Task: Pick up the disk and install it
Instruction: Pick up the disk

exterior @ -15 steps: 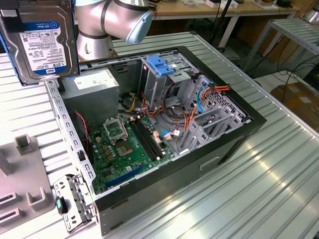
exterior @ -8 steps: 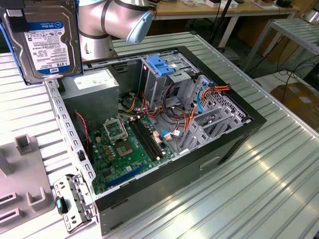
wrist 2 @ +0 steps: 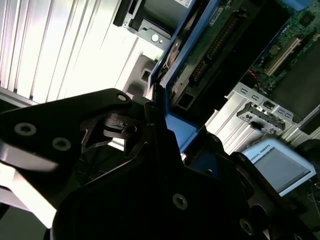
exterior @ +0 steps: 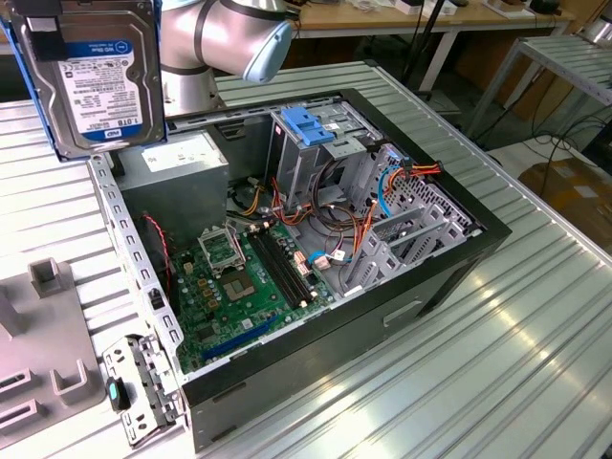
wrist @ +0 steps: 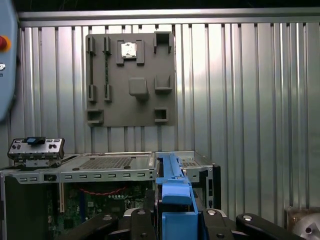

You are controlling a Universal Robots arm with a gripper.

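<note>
A ribbed, silver metal table carried two things. An open black computer case lay on its side near the middle, its inside facing up. On the exterior view's left, near the case, rested a flat grey fixture plate — set with raised blocks and slots.

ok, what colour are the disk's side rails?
Bright blue. The disk shows its rail best in the first wrist view, edge-on.
</note>
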